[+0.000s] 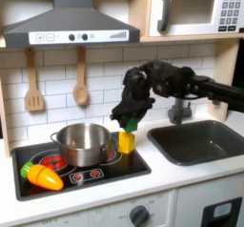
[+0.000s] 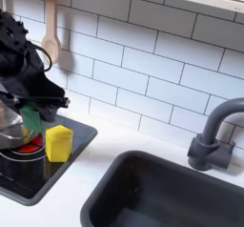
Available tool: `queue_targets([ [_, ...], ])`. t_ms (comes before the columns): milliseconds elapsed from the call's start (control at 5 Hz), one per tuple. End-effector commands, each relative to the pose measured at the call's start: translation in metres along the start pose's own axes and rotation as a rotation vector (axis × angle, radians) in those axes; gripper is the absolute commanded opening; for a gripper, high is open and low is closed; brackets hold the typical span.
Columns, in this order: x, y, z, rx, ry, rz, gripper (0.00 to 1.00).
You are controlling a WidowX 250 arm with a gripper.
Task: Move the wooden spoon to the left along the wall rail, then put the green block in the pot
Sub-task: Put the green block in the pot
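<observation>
Above the black stovetop [image 1: 95, 174] in the first exterior view, the black gripper [image 1: 129, 123] is clamped on the small bright-green cube [image 1: 129, 125], held over a yellow block [image 1: 126, 142], right of the round shiny steel pot [image 1: 82, 143]. The light-brown wooden spoon [image 1: 81, 81] is hung on the tiled wall. At the second exterior view's left, the cube [image 2: 31, 116] is seen pinched in the gripper [image 2: 30, 113], right of the pot rim [image 2: 8, 128], beside the yellow block [image 2: 59, 143].

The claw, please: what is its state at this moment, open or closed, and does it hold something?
Claw: closed on the green block, held above the stove beside the yellow block.
</observation>
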State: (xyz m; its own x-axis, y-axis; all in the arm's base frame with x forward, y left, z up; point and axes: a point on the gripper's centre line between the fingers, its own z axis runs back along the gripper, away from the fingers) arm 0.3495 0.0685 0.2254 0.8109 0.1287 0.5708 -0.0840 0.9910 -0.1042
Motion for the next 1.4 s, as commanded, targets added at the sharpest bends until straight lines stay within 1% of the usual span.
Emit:
queue_targets([
  [0, 0.018, 0.018, -0.004, 0.033, -0.016, 0.039, 0.0],
  [200, 0.026, 0.028, -0.003, 0.046, -0.021, 0.066, 0.0],
  [400, 0.029, 0.04, -0.005, 0.066, -0.024, 0.086, 0.0],
  [1000, 0.025, 0.068, -0.005, 0.114, -0.015, 0.142, 0.0],
  [1200, 0.023, 0.076, -0.012, 0.128, 0.004, 0.154, 0.0],
])
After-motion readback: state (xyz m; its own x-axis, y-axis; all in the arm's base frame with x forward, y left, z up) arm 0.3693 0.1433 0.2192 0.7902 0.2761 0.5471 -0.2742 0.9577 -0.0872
